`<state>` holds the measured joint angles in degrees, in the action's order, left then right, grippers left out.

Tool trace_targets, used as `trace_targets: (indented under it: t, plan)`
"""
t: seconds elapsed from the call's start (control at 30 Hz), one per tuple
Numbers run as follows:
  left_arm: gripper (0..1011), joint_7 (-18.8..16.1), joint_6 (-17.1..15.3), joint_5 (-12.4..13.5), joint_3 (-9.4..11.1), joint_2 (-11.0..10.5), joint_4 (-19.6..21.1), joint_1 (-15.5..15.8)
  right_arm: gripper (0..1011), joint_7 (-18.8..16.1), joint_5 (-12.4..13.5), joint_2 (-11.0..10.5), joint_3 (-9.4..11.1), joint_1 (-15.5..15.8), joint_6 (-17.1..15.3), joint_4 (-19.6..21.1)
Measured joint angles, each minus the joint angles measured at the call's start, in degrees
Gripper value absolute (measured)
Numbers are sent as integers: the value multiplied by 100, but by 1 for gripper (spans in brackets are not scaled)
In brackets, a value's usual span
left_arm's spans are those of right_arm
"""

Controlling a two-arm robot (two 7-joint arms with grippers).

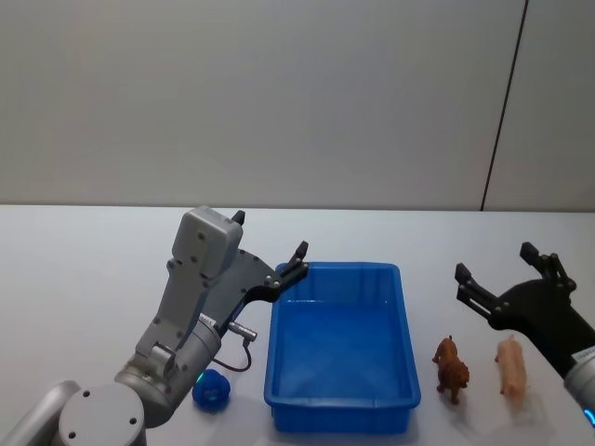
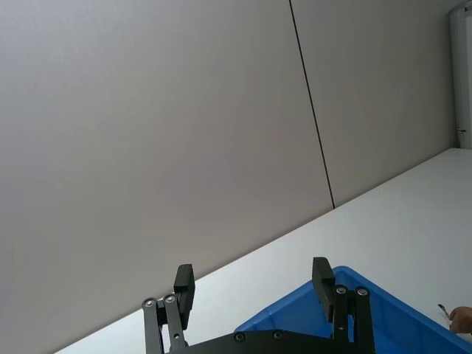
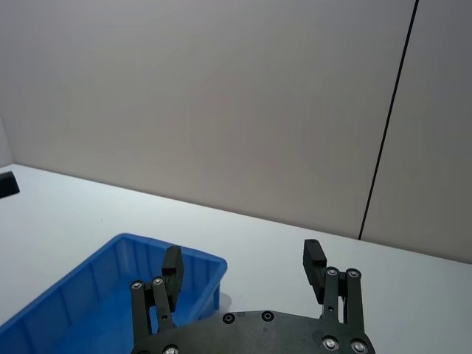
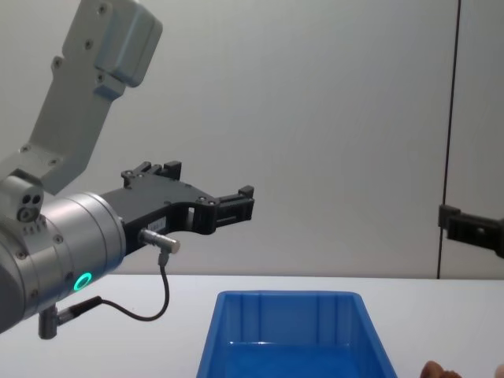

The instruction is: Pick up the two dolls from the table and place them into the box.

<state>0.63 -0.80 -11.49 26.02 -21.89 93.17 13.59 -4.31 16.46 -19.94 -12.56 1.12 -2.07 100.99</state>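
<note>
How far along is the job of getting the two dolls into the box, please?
Nothing looks done: the box looks empty. Nothing is in hand: the left gripper and right gripper are open and empty. Left to do: the brown doll and the peach doll stand on the table, right of the box.

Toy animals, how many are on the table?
2. The brown toy animal stands just right of the blue box; the peach toy animal stands right of that one. A small blue thing left of the box is partly hidden; I can't tell what it is.
</note>
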Motion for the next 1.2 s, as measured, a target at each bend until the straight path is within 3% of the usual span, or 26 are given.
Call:
trace_targets:
  t: [0.3, 0.67, 1.2]
  plan:
    - [1001, 0, 0, 0, 0, 0, 0, 0, 1001, -136, 23, -213, 114, 127, -180, -62]
    - [1001, 0, 0, 0, 0, 0, 0, 0, 1001, -193, 92, -387, 224, 219, -728, -236]
    - [1001, 0, 0, 0, 0, 0, 0, 0, 1001, -260, 38, -315, 198, 34, -1461, -704]
